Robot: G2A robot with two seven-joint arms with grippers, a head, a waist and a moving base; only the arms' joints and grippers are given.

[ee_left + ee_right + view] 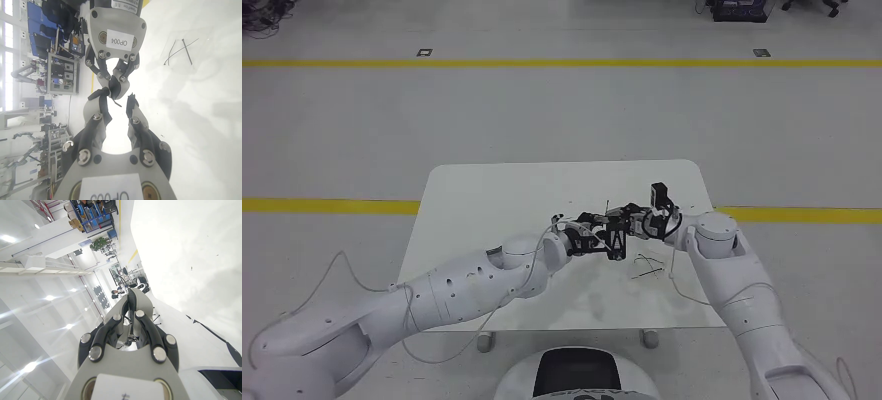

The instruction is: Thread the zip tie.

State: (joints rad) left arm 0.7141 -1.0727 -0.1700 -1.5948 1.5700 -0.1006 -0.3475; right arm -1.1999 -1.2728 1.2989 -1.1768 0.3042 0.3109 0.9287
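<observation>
Over the middle of the white table (482, 210) the two grippers meet tip to tip. My right gripper (112, 88) (130, 295) is shut on a thin black zip tie; a short end of the zip tie (117, 103) pokes out past its pads. My left gripper (115, 97) faces it and stands open, one fingertip (99, 93) touching the right gripper's tip, the other fingertip (130, 100) apart. The tie's end lies in the gap between the left fingers. In the top view the left gripper (600, 241) and the right gripper (628, 227) sit close together.
Several spare black zip ties (647, 266) (186, 51) lie crossed on the table, just in front of the right arm's wrist. The table's far half and left side are bare. Floor with yellow lines surrounds the table.
</observation>
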